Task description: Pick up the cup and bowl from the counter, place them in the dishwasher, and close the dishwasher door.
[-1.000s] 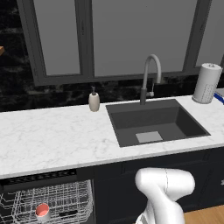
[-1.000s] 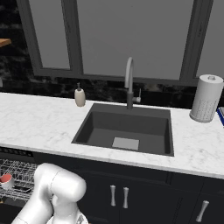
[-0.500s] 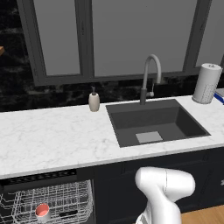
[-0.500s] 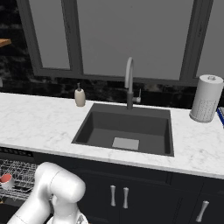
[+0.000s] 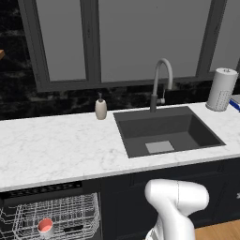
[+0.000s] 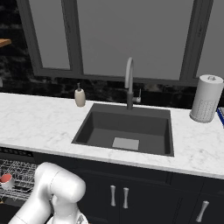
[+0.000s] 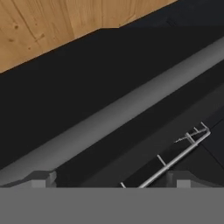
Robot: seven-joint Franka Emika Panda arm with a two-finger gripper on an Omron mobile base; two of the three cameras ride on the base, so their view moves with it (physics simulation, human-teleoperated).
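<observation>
We see the cup sitting in the dishwasher rack, so that part looks done. Pincer spread wide and empty, low over the door edge, probably to push it shut. Bowl we can't find; surface bare.

white grey-veined counter, red-pink cup, beige soap dispenser
</observation>
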